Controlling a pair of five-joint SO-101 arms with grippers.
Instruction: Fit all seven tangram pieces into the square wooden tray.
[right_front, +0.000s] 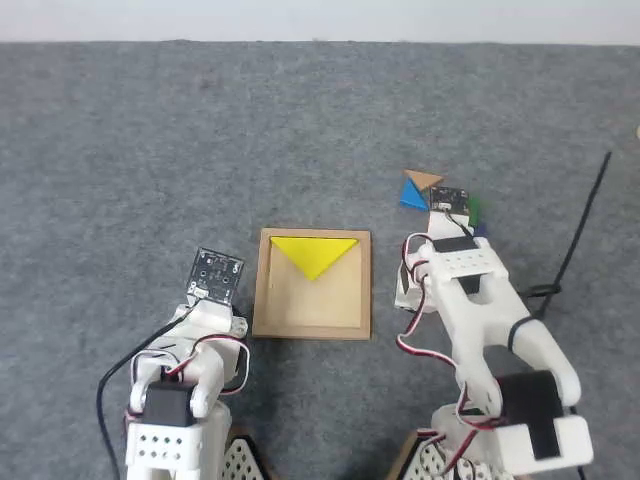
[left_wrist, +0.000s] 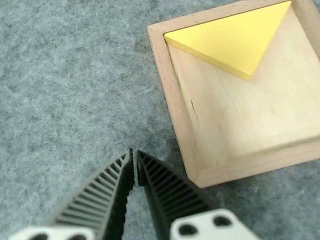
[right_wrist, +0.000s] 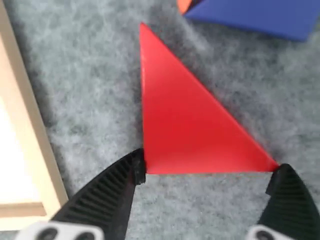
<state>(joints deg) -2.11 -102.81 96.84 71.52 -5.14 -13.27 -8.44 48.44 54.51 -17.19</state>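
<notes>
**Right wrist view: jaws wide across the red triangle, nothing lifted**

The right gripper (right_wrist: 210, 170) stands wide open, holding nothing. Its two tips sit at the two ends of one short side of the red triangle (right_wrist: 185, 125), touching or just beside the corners; I cannot tell which. That piece lies flat on the mat (right_wrist: 90, 70), just beside the right wall of the tray (right_wrist: 25, 130). Past its far point lie a blue piece (right_wrist: 260, 15) and an orange piece (right_wrist: 184, 5), near but apart from it.

The left gripper (left_wrist: 134, 160) is closed to a sliver and empty, over the mat just off the tray's near left corner. Inside the tray, the yellow triangle (left_wrist: 235, 40) lies with its long side against the far wall. The other pieces are outside, by the tray's far right corner on the mat.

Risks, as I judge them:
- A pinch on two sharp corners gives little hold, so the piece could pivot or squirt out as the jaws close.
- The piece looks thin, so tips set too high may ride over it, and tips set too low may dig into the mat.
- The tip nearest the tray could catch the wall and nudge the tray.
</notes>
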